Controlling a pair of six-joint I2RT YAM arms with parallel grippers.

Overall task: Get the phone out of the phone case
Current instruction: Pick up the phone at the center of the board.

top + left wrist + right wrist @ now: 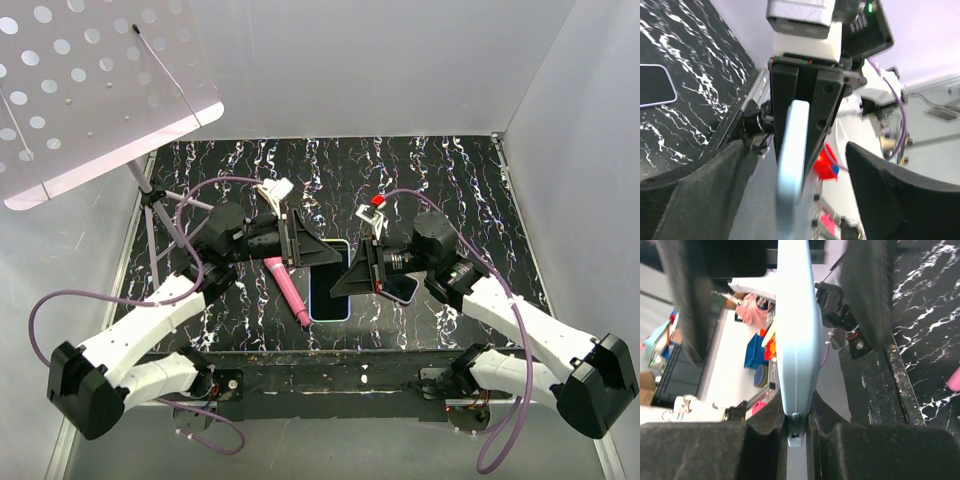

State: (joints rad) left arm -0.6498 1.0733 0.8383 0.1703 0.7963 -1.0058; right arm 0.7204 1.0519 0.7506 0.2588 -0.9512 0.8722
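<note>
The light-blue phone case (330, 283) is held up between my two grippers; both wrist views see it edge-on. My right gripper (358, 270) is shut on it, the pads pinching one end of the case (796, 340) at the bottom of the right wrist view (797, 427). My left gripper (305, 245) stands open, its black fingers (900, 195) wide apart on either side of the case (790, 160) without pressing it. The dark phone (402, 290) lies flat on the black marbled table under the right arm, also in the left wrist view (652, 85).
A pink pen-like tool (287, 285) lies on the table left of the case. A white perforated panel (90, 90) on a thin tripod stands at the back left. Small white brackets sit on the grippers, the right one with a red piece. White walls enclose the table.
</note>
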